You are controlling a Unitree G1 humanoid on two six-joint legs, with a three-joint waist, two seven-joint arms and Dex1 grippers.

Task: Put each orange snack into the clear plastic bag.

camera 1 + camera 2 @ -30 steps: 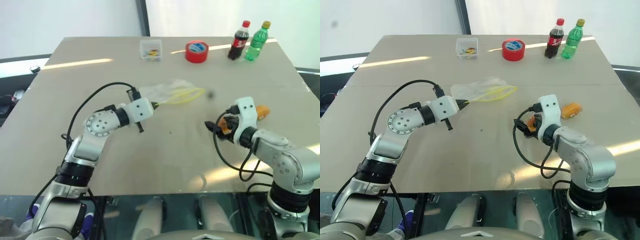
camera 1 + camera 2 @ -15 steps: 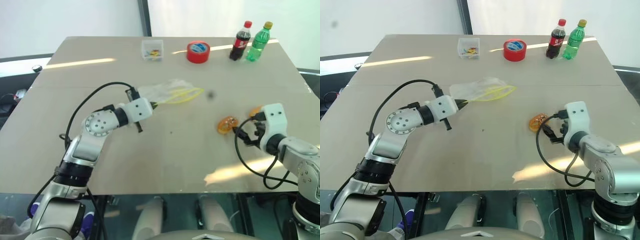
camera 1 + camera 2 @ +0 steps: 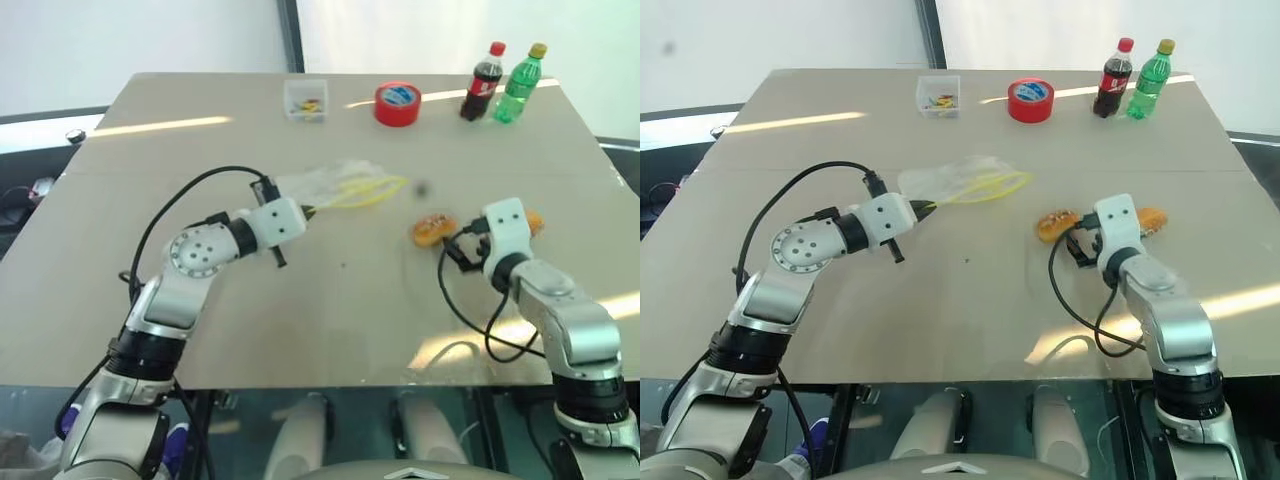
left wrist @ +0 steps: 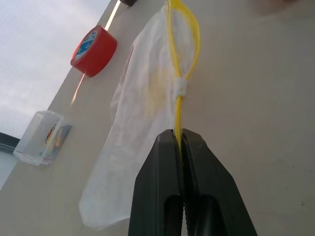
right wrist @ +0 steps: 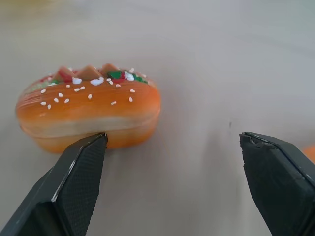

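Pinching the yellow strip of the clear bag (image 4: 142, 113) between fully closed fingers, the left gripper (image 4: 181, 140) holds that edge just above the table (image 3: 300, 310) while the rest of the bag trails away from it toward the far right, crinkled and flat. In the head views this gripper (image 3: 308, 211) sits left of the table's middle, with the bag (image 3: 340, 184) stretching out beyond its tip.

The right gripper (image 5: 172, 152) stands wide open and has hold of nothing. One of its fingers (image 5: 74, 177) is just in front of a snack (image 5: 88, 110), an orange bun with white seeds and red and green bits on top, which lies on the table; whether the finger touches it cannot be told. Seen from the head, that snack (image 3: 432, 229) lies just left of the right gripper (image 3: 470, 247), right of the table's middle. The second snack (image 3: 1152, 217) lies on the table at the far right side of the same gripper, partly hidden by it.

Along the far edge stand a small clear box (image 3: 305, 100), a red tape roll (image 3: 397, 103), a cola bottle (image 3: 481, 81) and a green bottle (image 3: 520, 83).
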